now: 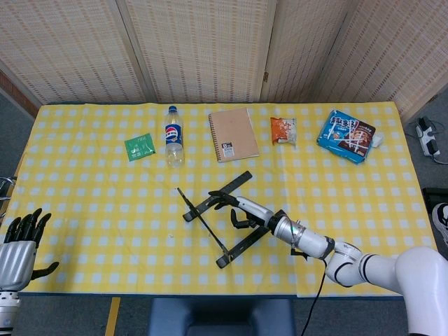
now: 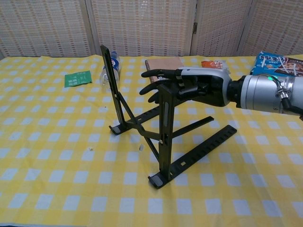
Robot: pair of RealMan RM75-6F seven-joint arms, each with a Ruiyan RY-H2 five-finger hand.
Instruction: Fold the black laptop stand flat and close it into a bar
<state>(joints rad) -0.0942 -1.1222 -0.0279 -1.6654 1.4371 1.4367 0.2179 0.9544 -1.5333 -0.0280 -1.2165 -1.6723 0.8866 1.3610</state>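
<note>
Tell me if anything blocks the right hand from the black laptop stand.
Nothing visible does. The right hand is already at the laptop stand, its fingers around the near upright bar. The bottle and notebook lie farther back.
</note>
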